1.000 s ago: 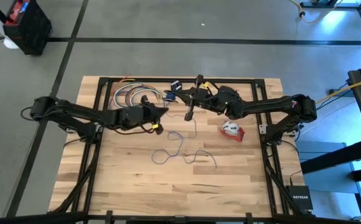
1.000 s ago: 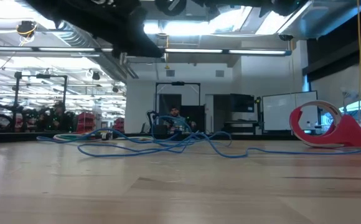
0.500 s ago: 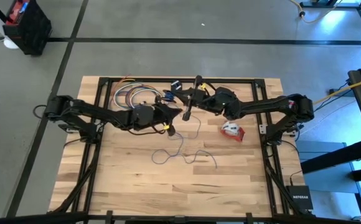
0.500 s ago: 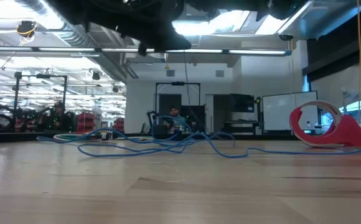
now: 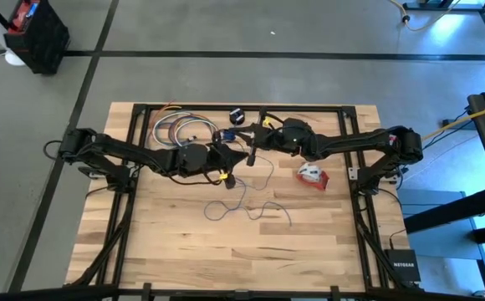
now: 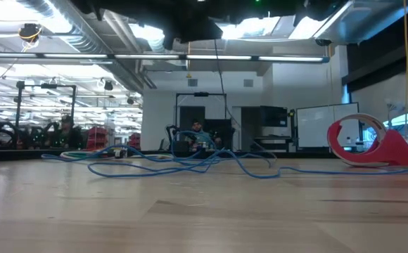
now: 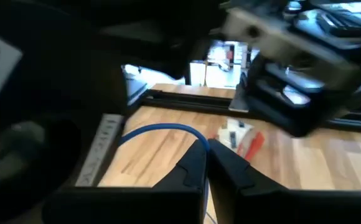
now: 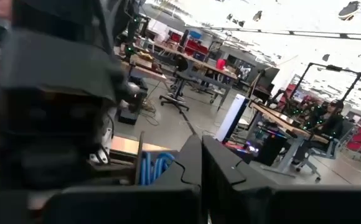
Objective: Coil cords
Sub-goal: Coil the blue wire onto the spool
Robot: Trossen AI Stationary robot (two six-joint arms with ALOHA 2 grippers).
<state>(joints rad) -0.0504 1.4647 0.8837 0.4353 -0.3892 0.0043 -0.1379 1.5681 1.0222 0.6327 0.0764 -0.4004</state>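
Observation:
A thin blue cord (image 5: 244,205) lies in loose loops on the middle of the wooden table (image 5: 167,251); it also shows in the low view (image 6: 190,163). One strand (image 6: 220,84) rises off the table to the grippers. My left gripper (image 5: 236,155) and my right gripper (image 5: 251,154) cross close together above the table's far middle. Both are shut on the cord. A small black round piece (image 5: 237,114) lies by the far edge. My left gripper pinches the blue cord between its fingertips (image 7: 196,152), coming level from the table's left. One stretch arches away from the tips (image 7: 162,128); another hangs slack down to the table. My right gripper is shut with a thin strand (image 8: 187,124) running to its tips, coming level from the right. Which part of the cord it has cannot be told.
Several coiled cords of different colours (image 5: 180,130) lie at the far left, inside the black frame (image 5: 142,107). A red tape dispenser (image 5: 312,174) stands right of the grippers, also seen in the low view (image 6: 369,144). Bare wood lies toward the near edge.
My left gripper has moved toward the table's right and slightly up, passing under the right gripper's tips. The hanging strand has shifted right with it. My right gripper has dipped a little and rolled. The loops on the table have stayed put.

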